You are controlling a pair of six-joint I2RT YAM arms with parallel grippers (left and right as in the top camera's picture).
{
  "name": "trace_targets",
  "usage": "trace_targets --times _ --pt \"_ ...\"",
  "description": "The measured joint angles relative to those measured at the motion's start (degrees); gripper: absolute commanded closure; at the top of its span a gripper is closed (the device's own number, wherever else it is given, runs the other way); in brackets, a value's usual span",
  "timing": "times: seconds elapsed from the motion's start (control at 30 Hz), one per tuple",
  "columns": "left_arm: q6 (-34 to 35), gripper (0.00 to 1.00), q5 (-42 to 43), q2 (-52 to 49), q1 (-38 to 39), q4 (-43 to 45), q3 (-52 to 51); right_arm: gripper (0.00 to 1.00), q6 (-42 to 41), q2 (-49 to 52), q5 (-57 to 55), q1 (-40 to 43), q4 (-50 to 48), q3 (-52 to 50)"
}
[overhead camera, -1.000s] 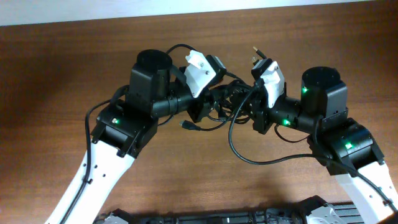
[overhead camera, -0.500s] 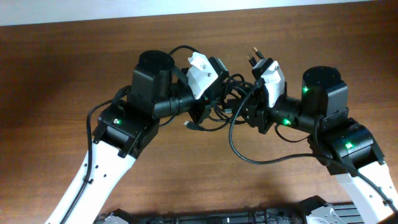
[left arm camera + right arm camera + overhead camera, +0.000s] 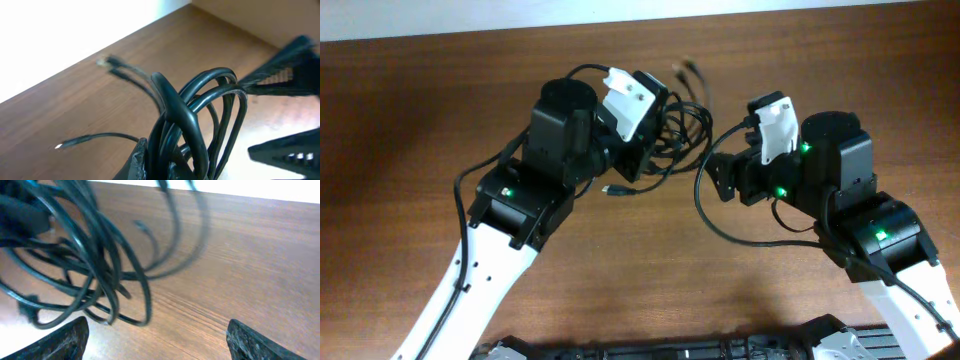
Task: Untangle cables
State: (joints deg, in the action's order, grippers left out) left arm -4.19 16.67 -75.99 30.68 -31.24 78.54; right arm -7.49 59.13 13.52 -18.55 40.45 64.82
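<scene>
Right gripper: centre right of the overhead view. Its fingers are spread wide with only bare wood between them. The cables hang just beyond, upper left in its wrist view, untouched.
Left gripper: centre of the overhead view. Its fingers are pinched tight on the cables, which rise out of the grip in its wrist view.
Where the cables sit: one bundle of black loops, upper centre of the overhead view, between the two arms.
Loose ends: one plug pokes out lower left of the bundle. Two thin ends trail toward the top edge, blurred.
Table: brown wood under everything.
</scene>
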Motion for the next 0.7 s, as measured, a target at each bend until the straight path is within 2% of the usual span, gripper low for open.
trace_targets --times 0.23,0.37,0.7 --pt "3.34 1.0 -4.17 -0.11 0.0 0.74 0.0 0.12 -1.86 0.0 -4.66 0.0 1.6 0.0" --pt "6.32 1.0 -2.67 -0.17 -1.31 2.14 0.0 0.12 -5.66 0.0 -7.82 0.0 1.84 0.0" --pt "11.02 1.0 21.97 -0.33 -13.84 10.1 0.0 0.11 -11.82 0.0 -10.71 0.0 0.74 0.0"
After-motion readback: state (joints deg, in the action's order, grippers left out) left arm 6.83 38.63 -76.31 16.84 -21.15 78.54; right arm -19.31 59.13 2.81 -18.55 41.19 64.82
